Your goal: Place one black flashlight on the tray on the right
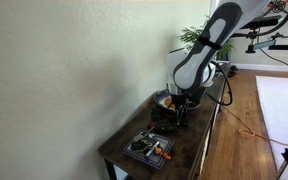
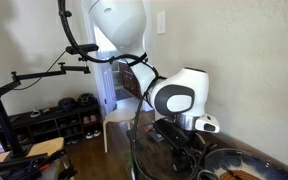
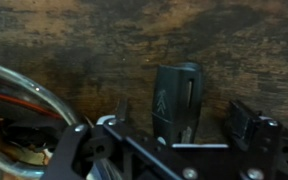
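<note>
Pale wall (image 1: 54,70) runs behind a dark wooden table (image 1: 196,135). The white and black arm (image 1: 209,45) bends down over the table end where the bowl (image 1: 162,99) sits. In both exterior views the arm's wrist hangs low, just beside the bowl, on its side away from the wall. A green plant (image 1: 191,38) stands past the bowl, behind the arm. A light rug (image 1: 279,110) lies on the wood floor, well apart from the bowl. In an exterior view a shoe rack (image 2: 59,115) shows far behind the arm. The rectangular tray (image 1: 147,158) lies at the opposite table end from the bowl, apart from it. It holds dark items and one orange item (image 1: 162,150), all too small to name. The bowl is round and dark with a shiny rim. It shows at the bottom corner in an exterior view (image 2: 259,155), and in the wrist view its rim curves in at the left (image 3: 29,92), with reddish and pale stuff inside, blurred. The gripper (image 3: 184,120) sits over a dark object on the wood next to the bowl's rim. One dark finger (image 3: 252,125) is on the right, and a dark upright piece (image 3: 177,100) is at centre. That piece is the object between the fingers, not held, and the jaws are apart. No flashlight can be picked out for sure in any view.
</note>
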`<state>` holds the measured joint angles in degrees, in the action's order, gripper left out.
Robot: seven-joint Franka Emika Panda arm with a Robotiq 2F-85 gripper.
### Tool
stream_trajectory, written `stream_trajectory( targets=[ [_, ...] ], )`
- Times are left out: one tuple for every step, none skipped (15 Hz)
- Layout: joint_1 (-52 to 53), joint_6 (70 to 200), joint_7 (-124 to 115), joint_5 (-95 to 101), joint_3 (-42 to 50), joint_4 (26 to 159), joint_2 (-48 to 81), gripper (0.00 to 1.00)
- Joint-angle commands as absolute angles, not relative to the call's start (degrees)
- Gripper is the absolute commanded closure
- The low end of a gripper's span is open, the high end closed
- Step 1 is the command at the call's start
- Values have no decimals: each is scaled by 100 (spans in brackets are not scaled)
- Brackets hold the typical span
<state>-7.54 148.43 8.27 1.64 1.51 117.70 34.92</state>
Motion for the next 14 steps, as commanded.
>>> stream_trajectory(
  targets=[
    [-897,14801,1046,32,28,11732,3582,0],
    [-909,14809,1068,26,26,11734,3588,0],
    [-911,14808,1073,29,30,11742,3581,25],
    [-906,14817,1075,36,35,11750,3574,27],
    [-894,14843,1065,54,51,11776,3552,33],
    [-899,14852,1067,53,50,11784,3556,41],
    [-906,14854,1065,50,53,11790,3536,47],
    [-908,14859,1060,52,58,11795,3525,54],
    [-913,14876,1058,51,58,11826,3492,59],
    [-908,14887,1049,61,65,11847,3465,67],
    [-898,14878,1042,70,68,11874,3426,73],
    [-890,14891,1040,77,68,11904,3387,78],
    [-883,14887,1032,77,67,11928,3356,85],
    [-898,14900,1059,66,48,11948,3336,86]
  ],
)
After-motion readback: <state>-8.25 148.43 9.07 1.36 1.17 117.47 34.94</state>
